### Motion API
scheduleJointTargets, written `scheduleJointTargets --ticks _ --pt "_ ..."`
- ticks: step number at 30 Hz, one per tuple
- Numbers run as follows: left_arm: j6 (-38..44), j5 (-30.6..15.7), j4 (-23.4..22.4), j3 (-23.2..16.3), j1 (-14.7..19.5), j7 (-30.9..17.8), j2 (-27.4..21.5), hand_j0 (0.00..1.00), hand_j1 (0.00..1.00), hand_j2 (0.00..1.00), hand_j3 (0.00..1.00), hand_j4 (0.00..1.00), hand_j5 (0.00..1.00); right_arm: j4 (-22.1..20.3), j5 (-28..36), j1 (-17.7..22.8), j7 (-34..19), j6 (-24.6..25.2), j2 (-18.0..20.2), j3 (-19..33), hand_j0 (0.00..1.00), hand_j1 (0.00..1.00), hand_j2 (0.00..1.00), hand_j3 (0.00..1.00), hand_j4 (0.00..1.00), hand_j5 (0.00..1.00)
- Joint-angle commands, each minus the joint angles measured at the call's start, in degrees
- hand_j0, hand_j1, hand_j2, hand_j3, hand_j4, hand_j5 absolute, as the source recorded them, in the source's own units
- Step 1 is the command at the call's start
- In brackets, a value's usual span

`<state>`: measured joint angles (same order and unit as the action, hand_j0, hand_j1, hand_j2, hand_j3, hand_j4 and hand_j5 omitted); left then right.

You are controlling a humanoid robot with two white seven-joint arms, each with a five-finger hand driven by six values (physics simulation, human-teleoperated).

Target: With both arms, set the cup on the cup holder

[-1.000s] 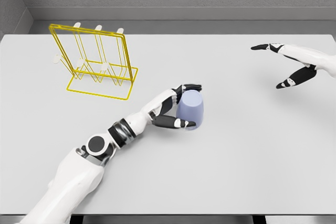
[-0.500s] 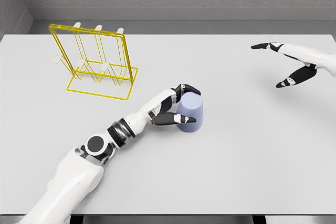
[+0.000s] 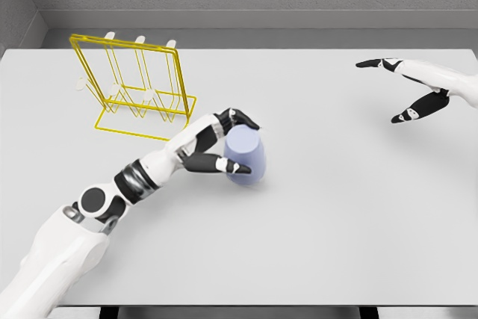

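- i'm gripping the pale lavender plastic cup (image 3: 245, 158) mid-wall with my left hand (image 3: 213, 146), fingers wrapped round it, near the yellow wire cup holder (image 3: 138, 87).
- it's probably light and slick; the cup's rim is hidden.
- my right hand (image 3: 418, 95) is hovering far right, fingers spread.

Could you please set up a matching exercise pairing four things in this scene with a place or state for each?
Things:
1. cup
2. cup holder
3. left hand
4. right hand

Descriptions:
A. yellow wire, standing at the table's far left
B. open, at the far right
C. pale lilac, near the table's middle
D. fingers wrapped around the cup

Pairs: 1-C, 2-A, 3-D, 4-B
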<state>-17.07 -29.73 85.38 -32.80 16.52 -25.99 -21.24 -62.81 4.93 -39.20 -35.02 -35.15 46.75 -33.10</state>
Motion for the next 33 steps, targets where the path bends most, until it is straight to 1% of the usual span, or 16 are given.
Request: scheduleJointTargets --ticks 1,3,4,5,6,8,11,14,16,21,23,24,25,29,30,33 --pt "0.2 -3.9 3.6 0.4 0.0 0.1 -4.6 0.33 0.33 0.33 0.33 0.33 0.33 0.0 0.4 0.1 0.0 0.2 0.0 0.0 1.0 1.0 1.0 1.0 1.0 1.0" --pt "0.2 -4.3 5.2 2.6 -1.7 0.1 -5.4 0.33 0.33 0.33 0.33 0.33 0.33 0.0 0.4 0.0 0.0 0.2 0.0 0.0 1.0 1.0 1.0 1.0 1.0 1.0" --pt "0.2 -4.5 5.9 2.6 -1.8 0.1 -6.7 0.33 0.33 0.33 0.33 0.33 0.33 0.0 0.4 0.0 0.0 0.2 0.0 0.0 1.0 1.0 1.0 1.0 1.0 1.0" --pt "0.2 -6.0 6.5 2.7 -1.9 0.1 -7.8 0.33 0.33 0.33 0.33 0.33 0.33 0.0 0.4 0.0 0.0 0.2 0.0 0.0 1.0 1.0 1.0 1.0 1.0 1.0" --pt "0.2 -6.4 7.2 3.4 -2.1 0.1 -8.7 0.33 0.33 0.33 0.33 0.33 0.33 0.0 0.4 0.0 0.0 0.2 0.0 0.0 1.0 1.0 1.0 1.0 1.0 1.0" --pt "0.2 -6.5 7.9 4.2 -2.8 0.1 -9.5 0.33 0.33 0.33 0.33 0.33 0.33 0.0 0.4 0.0 0.0 0.2 0.0 0.0 1.0 1.0 1.0 1.0 1.0 1.0" --pt "0.2 -8.3 9.0 4.8 -3.0 0.1 -11.3 0.33 0.33 0.33 0.33 0.33 0.33 0.0 0.4 0.0 0.0 0.2 0.0 0.2 1.0 1.0 1.0 1.0 1.0 1.0" --pt "0.2 -9.3 11.0 6.9 -4.1 0.1 -13.6 0.33 0.33 0.33 0.33 0.33 0.33 0.0 0.4 0.0 0.0 0.2 0.0 0.2 1.0 1.0 1.0 1.0 1.0 1.0" --pt "0.1 -10.6 11.6 7.0 -4.1 0.2 -15.2 0.33 0.33 0.33 0.33 0.33 0.33 0.0 0.4 0.0 0.0 0.2 -0.1 0.2 1.0 1.0 1.0 1.0 1.0 1.0" --pt "0.1 -11.1 11.6 7.4 -3.9 0.2 -15.1 0.33 0.33 0.33 0.33 0.33 0.33 0.0 0.4 0.0 0.0 0.2 0.0 0.2 1.0 1.0 1.0 1.0 1.0 1.0" --pt "0.2 -11.5 12.4 8.1 -3.9 0.2 -15.6 0.33 0.33 0.33 0.33 0.33 0.33 0.0 0.4 0.0 0.0 0.2 0.0 0.2 1.0 1.0 1.0 1.0 1.0 1.0" --pt "0.2 -12.5 12.4 8.1 -3.9 0.2 -15.9 0.33 0.33 0.33 0.33 0.33 0.33 0.0 0.4 0.0 0.0 0.2 0.0 0.2 1.0 1.0 1.0 1.0 1.0 1.0" --pt "0.2 -12.5 12.7 8.9 -3.9 0.2 -16.0 0.33 0.33 0.33 0.33 0.33 0.33 0.0 0.4 0.0 0.0 0.2 0.0 0.2 1.0 1.0 1.0 1.0 1.0 1.0" --pt "0.2 -13.0 12.9 9.5 -3.9 0.2 -17.1 0.33 0.33 0.33 0.33 0.33 0.33 0.0 0.4 0.0 0.0 0.2 0.0 0.2 1.0 1.0 1.0 1.0 1.0 1.0" --pt "0.3 -13.0 12.9 10.2 -3.9 0.2 -18.0 0.33 0.33 0.33 0.33 0.33 0.33 0.0 0.4 0.0 0.0 0.2 0.0 0.2 1.0 1.0 1.0 1.0 1.0 1.0" --pt "0.5 -13.0 12.5 11.2 -3.8 0.3 -18.5 0.33 0.33 0.33 0.33 0.33 0.33 0.0 0.4 0.1 0.0 0.2 -0.1 0.2 1.0 1.0 1.0 1.0 1.0 1.0"
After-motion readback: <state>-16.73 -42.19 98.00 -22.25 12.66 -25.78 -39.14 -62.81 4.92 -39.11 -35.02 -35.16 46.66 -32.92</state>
